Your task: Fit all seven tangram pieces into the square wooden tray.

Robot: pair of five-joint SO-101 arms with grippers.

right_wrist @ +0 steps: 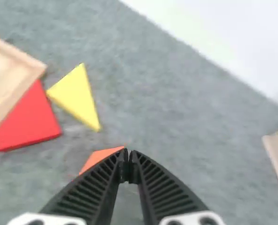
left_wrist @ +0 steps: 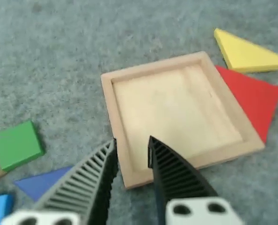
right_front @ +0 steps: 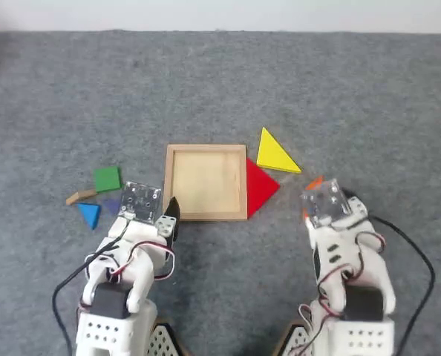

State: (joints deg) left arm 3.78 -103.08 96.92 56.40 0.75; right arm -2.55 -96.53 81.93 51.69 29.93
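Wooden tray (right_front: pixel 206 149) mid-mat, no piece seated yet. Red triangle (right_front: pixel 259 185) against tray's right rim.
Likely step: right gripper (right_wrist: pixel 128 154) takes orange triangle (right_wrist: pixel 99 159).
To do well: spread jaws first, descend straight, pinch across two straight edges, keep piece flat.
Right gripper low over orange triangle, tips pressed together, empty.
Left gripper (left_wrist: pixel 132 140) above tray's near-left corner, tips slightly apart, holding nothing.

1. Tray (right_front: pixel 168 174) floor is bare wood, open from above.
2. Right wall blocked: red triangle (right_front: pixel 260 185) touches it, yellow triangle (right_front: pixel 275 153) just beside that.
3. Left gripper (left_wrist: pixel 132 140) hangs over tray's near-left corner.
4. Bare worktop (right_front: pixel 206 89) along tray's far side.
5. Narrow bare strip between tray's left wall and green square (right_front: pixel 107 179).
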